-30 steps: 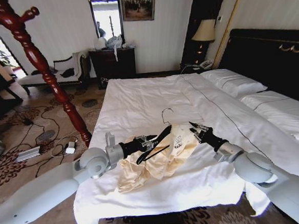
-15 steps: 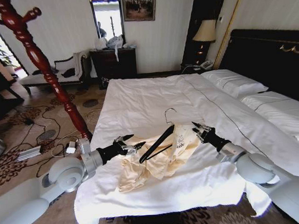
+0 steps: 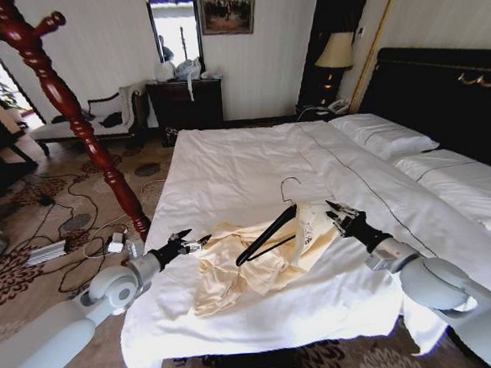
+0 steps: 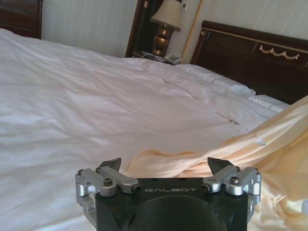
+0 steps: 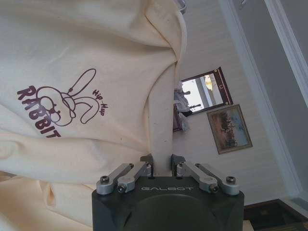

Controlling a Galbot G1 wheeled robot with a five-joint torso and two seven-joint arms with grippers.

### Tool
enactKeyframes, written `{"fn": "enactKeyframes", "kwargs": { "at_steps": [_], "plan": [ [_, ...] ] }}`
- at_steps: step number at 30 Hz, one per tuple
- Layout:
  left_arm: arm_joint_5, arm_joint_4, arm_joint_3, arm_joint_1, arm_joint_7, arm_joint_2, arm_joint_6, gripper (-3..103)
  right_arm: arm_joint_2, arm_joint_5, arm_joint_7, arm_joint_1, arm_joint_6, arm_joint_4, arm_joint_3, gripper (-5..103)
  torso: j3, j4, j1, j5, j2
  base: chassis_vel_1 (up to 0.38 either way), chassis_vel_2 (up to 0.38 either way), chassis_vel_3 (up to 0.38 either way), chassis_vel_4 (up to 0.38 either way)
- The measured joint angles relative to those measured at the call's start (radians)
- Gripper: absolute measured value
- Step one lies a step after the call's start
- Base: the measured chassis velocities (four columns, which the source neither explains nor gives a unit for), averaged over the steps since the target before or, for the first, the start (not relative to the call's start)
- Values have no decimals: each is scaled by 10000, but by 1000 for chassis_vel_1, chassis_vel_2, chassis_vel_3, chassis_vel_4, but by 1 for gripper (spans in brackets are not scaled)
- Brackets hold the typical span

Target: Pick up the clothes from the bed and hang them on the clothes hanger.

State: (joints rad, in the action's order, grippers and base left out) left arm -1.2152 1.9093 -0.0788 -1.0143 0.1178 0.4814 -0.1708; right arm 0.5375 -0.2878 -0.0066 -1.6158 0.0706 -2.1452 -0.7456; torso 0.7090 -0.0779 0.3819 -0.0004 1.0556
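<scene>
The cream clothes (image 3: 251, 268) lie crumpled near the foot of the white bed (image 3: 227, 160), with a dark rabbit print (image 5: 57, 106) on the raised part. My right gripper (image 3: 336, 213) is shut on a fold of that raised part (image 5: 161, 162). The black clothes hanger (image 3: 270, 233) leans tilted against the garment, one end tucked into the fabric and its silver hook (image 3: 290, 182) pointing up. My left gripper (image 3: 190, 241) stands open at the bed's left side, apart from the hanger. In the left wrist view the left gripper (image 4: 163, 166) has nothing between its fingers, and the garment (image 4: 269, 149) lies just beyond.
A tall red-brown wooden coat stand (image 3: 72, 112) rises on the left beside the bed. Cables and a power strip (image 3: 48, 251) lie on the carpet there. The black headboard (image 3: 450, 94), pillows (image 3: 385, 136) and a lamp (image 3: 335, 51) are at the right.
My left gripper let go of the hanger, opened and drew back to the left bed edge. The right gripper shifted slightly right, carrying the garment and hanger with it.
</scene>
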Motion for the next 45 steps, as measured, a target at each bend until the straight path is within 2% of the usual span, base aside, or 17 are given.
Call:
{"fn": "enactKeyframes", "kwargs": {
  "at_steps": [1,2,3,5,8,10,12,21,24,26,31,33,36,40,41,44,45],
  "plan": [
    [193,-631,111,146,626,0,45,100,6,-1,16,-20,-23,-5,-3,18,0,0,0,4,-1,0,0,0,0],
    [293,-929,168,224,967,0,71,100,10,0,31,-23,-25,-9,-4,18,0,0,0,4,0,0,0,0,0],
    [293,-929,168,224,967,0,71,100,10,0,31,-23,-25,-9,-4,18,0,0,0,4,0,0,0,0,0],
    [636,-1869,293,458,1847,96,228,100,22,4,62,-20,-27,-37,-4,18,0,0,1,5,-1,0,0,0,0],
    [940,-2687,318,622,2413,402,400,102,-2,23,65,80,-27,-41,136,18,0,1,0,4,0,0,0,0,0],
    [997,-2804,318,644,2453,466,432,102,-9,26,63,107,-27,-41,167,18,0,1,0,4,-1,0,0,0,0],
    [1194,-3395,320,776,2698,802,555,94,-58,103,29,225,-26,-9,252,18,0,1,0,1,0,0,0,0,0],
    [2110,-4592,732,1530,2943,1769,720,86,-195,209,-5,587,-6,171,716,18,0,3,1,5,-1,0,0,0,0],
    [2228,-4854,900,1788,3112,1913,617,80,-193,195,-27,586,9,138,749,18,0,-4,1,2,-1,0,0,0,0],
    [2222,-4931,987,1944,3229,2024,496,77,-190,193,-51,596,24,113,771,18,0,4,0,7,-1,0,0,0,0],
    [1911,-5163,1491,2503,2953,2409,99,76,-187,222,-124,582,61,28,706,18,0,0,0,5,-1,0,0,0,0],
    [1839,-5263,1623,2628,2887,2497,37,80,-180,260,-129,604,87,21,681,18,0,-1,0,5,0,0,0,0,0],
    [1598,-5764,2351,3269,2752,2873,-118,93,-247,452,-129,635,219,-67,547,18,0,0,1,6,-1,0,0,0,0],
    [1557,-6191,2856,3729,2743,3302,-177,94,-324,477,-129,545,238,-105,498,18,0,0,0,3,-1,0,0,0,0],
    [1556,-6331,2957,3844,2738,3425,-179,98,-323,477,-127,541,244,-106,498,18,0,-2,0,4,-1,0,0,0,0],
    [1535,-6523,3131,4008,2741,3577,-179,96,-299,478,-120,542,261,-109,506,18,0,-4,1,4,-1,0,0,0,0],
    [1533,-6621,3279,4118,2741,3637,-162,85,-283,478,-113,534,270,-109,509,18,0,-1,1,6,-1,0,0,0,0]
  ]
}}
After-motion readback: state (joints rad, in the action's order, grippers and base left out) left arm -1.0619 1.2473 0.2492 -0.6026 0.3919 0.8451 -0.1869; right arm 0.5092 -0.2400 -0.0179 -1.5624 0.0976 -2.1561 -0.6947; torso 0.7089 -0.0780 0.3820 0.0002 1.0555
